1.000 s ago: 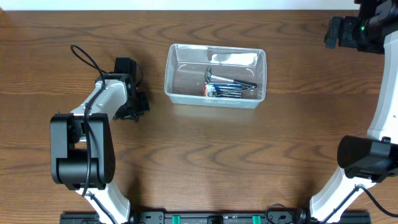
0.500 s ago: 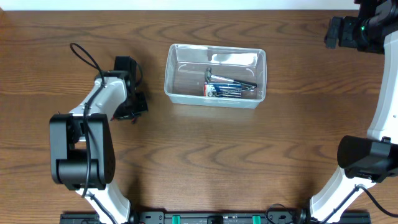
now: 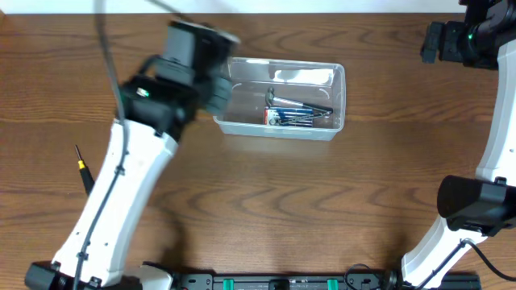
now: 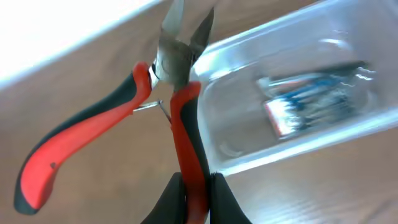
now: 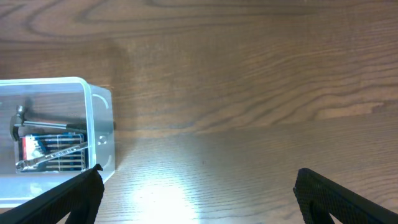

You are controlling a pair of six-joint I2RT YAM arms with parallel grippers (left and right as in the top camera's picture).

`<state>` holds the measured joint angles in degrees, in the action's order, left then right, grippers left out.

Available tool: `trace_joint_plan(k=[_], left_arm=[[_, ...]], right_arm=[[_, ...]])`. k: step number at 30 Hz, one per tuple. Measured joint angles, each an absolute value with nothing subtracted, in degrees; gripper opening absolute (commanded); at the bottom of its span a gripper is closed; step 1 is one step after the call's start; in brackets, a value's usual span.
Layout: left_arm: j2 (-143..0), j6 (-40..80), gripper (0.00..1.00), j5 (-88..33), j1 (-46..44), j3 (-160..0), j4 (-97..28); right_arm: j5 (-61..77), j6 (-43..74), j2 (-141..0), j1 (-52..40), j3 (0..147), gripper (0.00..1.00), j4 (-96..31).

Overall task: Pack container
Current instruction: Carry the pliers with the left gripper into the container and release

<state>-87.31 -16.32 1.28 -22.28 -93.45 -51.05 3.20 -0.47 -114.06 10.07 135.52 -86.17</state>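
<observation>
**toolguy:** so where's the container sitting vs your end effectors?

**me:** The container (image 3: 279, 129) is out on the counter (image 3: 322, 209), long side facing me. My left end effector (image 4: 191, 198) is right up at its short end, the one on my left arm's side. In the overhead view the wrist is a blur covering that near corner. It's clenched on one handle of a pair of red and black pliers (image 4: 185, 130). The other handle swings out free, away from the container. The nose points along past the container's corner, with the clear wall just beside it. I honestly can't tell how high above the rim it sits.

**toolguy:** and the other one?

**me:** My right end effector (image 5: 198, 193) is well apart from the container, off past its opposite short end. Its fingers are spread wide with nothing between them. Inside the container there's a hammer (image 3: 300, 104) lying on some small tools. A screwdriver (image 3: 83, 167) lies on the counter, well away from the container on my left arm's side.
</observation>
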Motion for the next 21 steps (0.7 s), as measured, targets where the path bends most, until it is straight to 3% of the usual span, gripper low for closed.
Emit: trace_joint_plan(k=[8,21], left_arm=[[-99.29,-30.13,0.06,-0.89,-27.49,-93.21,-42.87],[-115.02,-31.75,0.06,-1.78,-27.33,-91.59,-42.98]], right_arm=[[3.2,-0.64,-114.06,10.07,135.52,0.99,-86.28],[3.2,-0.67,-114.06,10.07,135.52,0.99,-86.7]])
